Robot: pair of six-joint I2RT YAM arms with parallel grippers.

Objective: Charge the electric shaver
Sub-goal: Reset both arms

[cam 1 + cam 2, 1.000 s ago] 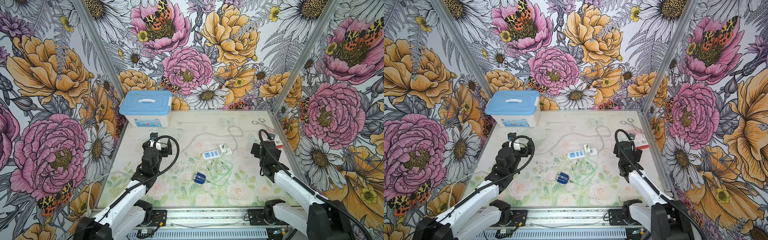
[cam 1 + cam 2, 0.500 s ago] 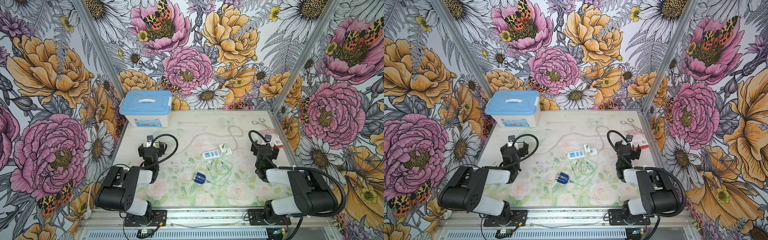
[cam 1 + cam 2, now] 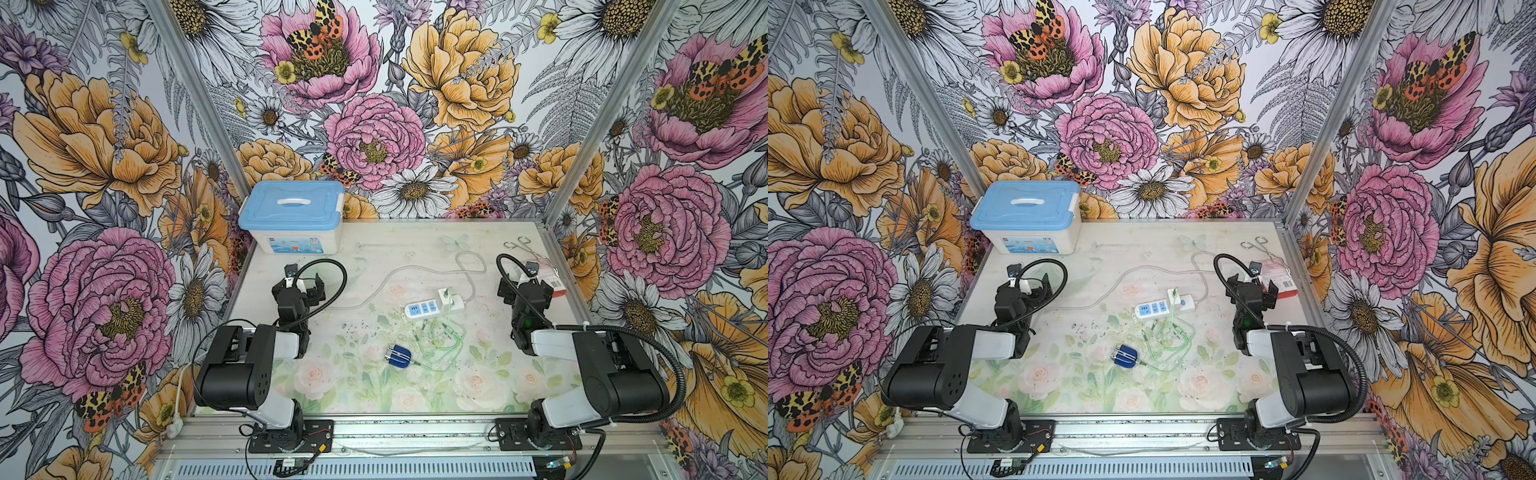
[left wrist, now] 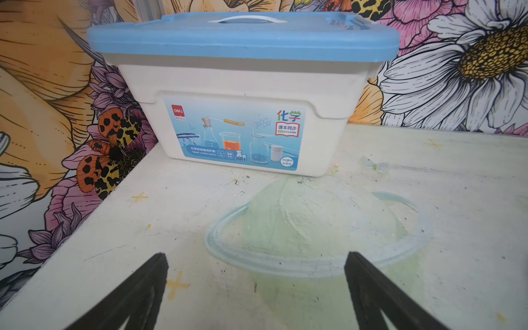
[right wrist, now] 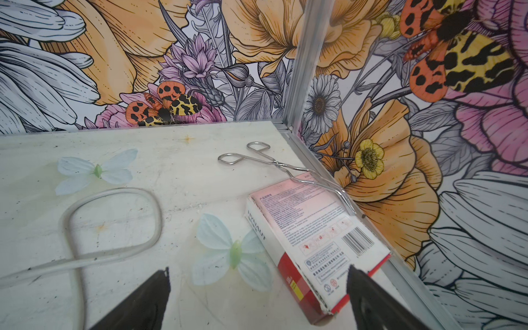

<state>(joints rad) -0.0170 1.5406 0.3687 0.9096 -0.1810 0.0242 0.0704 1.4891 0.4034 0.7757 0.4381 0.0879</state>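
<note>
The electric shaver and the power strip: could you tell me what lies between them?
Loose loops of thin green cable lie between the electric shaver and the power strip, in both top views.

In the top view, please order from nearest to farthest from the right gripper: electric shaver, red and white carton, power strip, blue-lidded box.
1. The red and white carton, beside the right gripper, by the right wall.
2. The power strip, mid-table.
3. The electric shaver, nearer the front, centre.
4. The blue-lidded box, far left corner.
</note>
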